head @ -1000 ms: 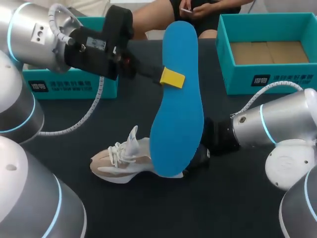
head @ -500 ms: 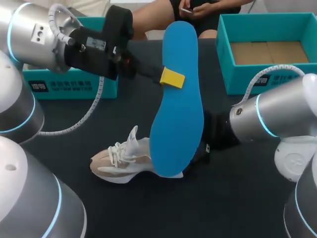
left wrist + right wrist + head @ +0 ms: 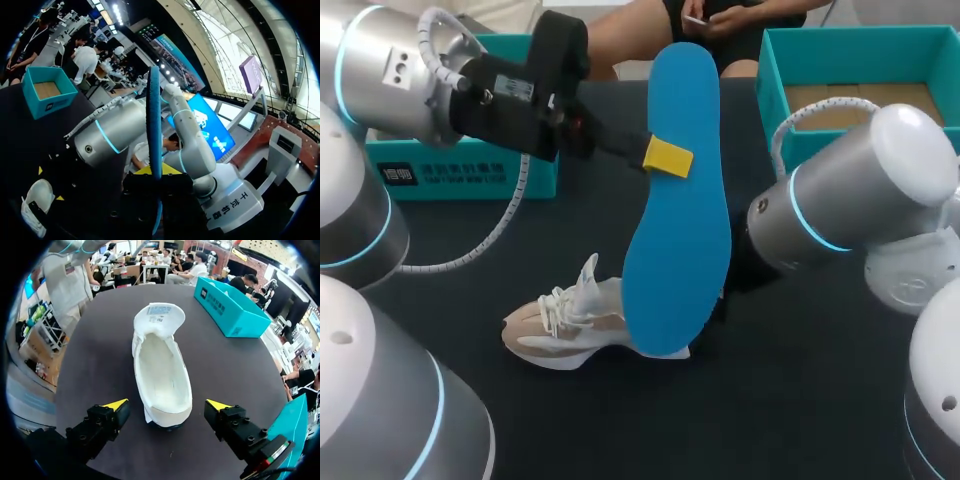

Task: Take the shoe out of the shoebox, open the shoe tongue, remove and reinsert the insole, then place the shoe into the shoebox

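My left gripper [image 3: 668, 157] holds the blue insole [image 3: 678, 200] upright above the table, shut on its edge about a third of the way down. In the left wrist view the insole [image 3: 154, 125] shows edge-on, pinched in that gripper [image 3: 156, 172]. The white and beige shoe [image 3: 570, 325] stands upright on the black table, toe to the left, partly behind the insole. In the right wrist view the shoe [image 3: 160, 370] points away with its mouth showing. My right gripper [image 3: 167, 406] is open, one finger on each side of the heel, not touching. The insole hides that gripper in the head view.
One teal shoebox [image 3: 460, 170] stands at the back left behind my left arm. Another open teal box [image 3: 860, 150] sits at the back right, close to my right arm's elbow [image 3: 850, 190]. The black table [image 3: 790, 400] is bare in front.
My right arm's elbow has risen and swung left toward the insole. The left arm, the insole and the shoe have stayed still.
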You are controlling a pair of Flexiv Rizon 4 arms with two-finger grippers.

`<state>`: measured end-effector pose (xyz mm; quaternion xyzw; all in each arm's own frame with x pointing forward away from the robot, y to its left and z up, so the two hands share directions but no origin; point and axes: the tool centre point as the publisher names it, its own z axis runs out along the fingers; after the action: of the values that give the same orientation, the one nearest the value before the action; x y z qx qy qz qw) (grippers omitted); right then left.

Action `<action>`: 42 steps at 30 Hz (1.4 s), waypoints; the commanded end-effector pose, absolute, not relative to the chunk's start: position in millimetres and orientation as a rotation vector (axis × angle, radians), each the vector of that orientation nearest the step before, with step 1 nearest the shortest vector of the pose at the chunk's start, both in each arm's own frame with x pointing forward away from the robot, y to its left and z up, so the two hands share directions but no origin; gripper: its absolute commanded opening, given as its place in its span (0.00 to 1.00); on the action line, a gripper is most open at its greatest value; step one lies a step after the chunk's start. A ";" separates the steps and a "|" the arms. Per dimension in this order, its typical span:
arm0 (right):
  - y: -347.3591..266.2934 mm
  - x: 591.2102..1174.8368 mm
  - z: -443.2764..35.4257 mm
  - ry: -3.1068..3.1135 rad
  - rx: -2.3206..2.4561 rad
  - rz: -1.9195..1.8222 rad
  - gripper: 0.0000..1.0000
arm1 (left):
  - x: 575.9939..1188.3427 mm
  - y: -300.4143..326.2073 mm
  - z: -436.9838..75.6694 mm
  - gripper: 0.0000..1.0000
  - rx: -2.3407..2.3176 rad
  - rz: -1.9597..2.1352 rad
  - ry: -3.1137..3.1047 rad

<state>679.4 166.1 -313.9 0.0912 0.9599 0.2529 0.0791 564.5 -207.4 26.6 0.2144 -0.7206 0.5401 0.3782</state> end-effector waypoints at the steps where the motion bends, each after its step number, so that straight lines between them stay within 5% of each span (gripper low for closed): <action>1: 177.7 680.2 -311.6 2.960 0.305 0.375 1.00 | 564.9 -208.2 26.1 0.00 0.548 1.379 -1.843; 42: 174.9 689.2 -319.8 2.998 0.302 0.453 1.00 | 564.9 -208.2 26.1 0.00 0.548 1.379 -1.843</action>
<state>690.6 175.0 -319.4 0.0988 0.9829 0.1483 0.0460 564.6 -207.4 26.6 0.2145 -0.7207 0.5400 0.3782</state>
